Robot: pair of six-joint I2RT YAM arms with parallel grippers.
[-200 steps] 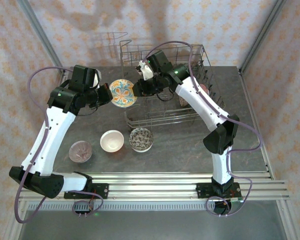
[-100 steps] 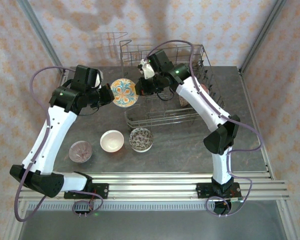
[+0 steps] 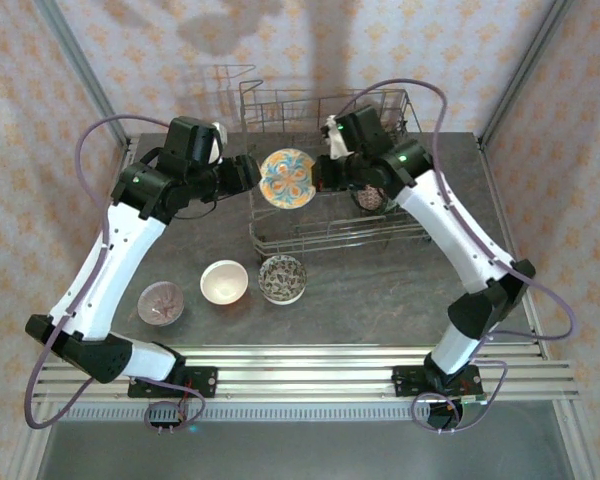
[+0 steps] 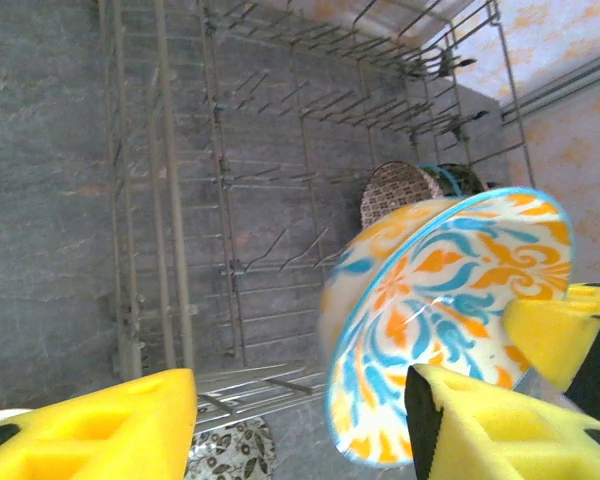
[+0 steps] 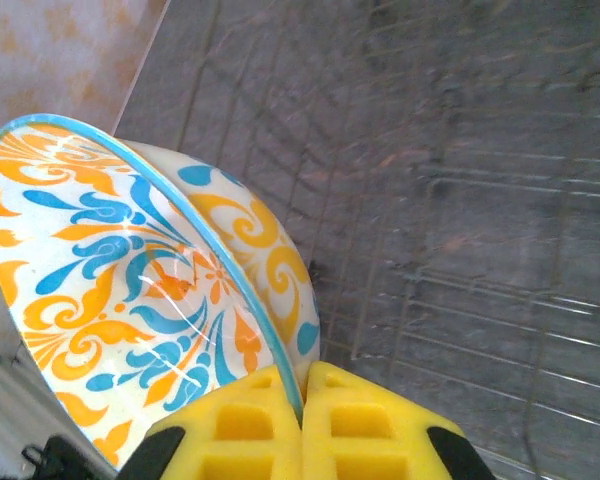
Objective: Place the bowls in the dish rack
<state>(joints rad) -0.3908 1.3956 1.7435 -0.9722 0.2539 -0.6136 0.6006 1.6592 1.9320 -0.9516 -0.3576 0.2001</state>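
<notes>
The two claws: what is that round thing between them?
A bowl patterned in orange and blue hangs between them in the top view, over the dish rack. The right claw pinches its rim; the left claw stands open.

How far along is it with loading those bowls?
Done: at least two bowls already stand at the dish rack's right end. In hand: the right arm's jaws pinch the rim of an orange-and-blue bowl above the rack; the left arm's jaws stand open near it. Left: three bowls wait on the table.

Top view above-behind, looking down; wrist views close, sharing dish rack (image 4: 170, 200)
</notes>
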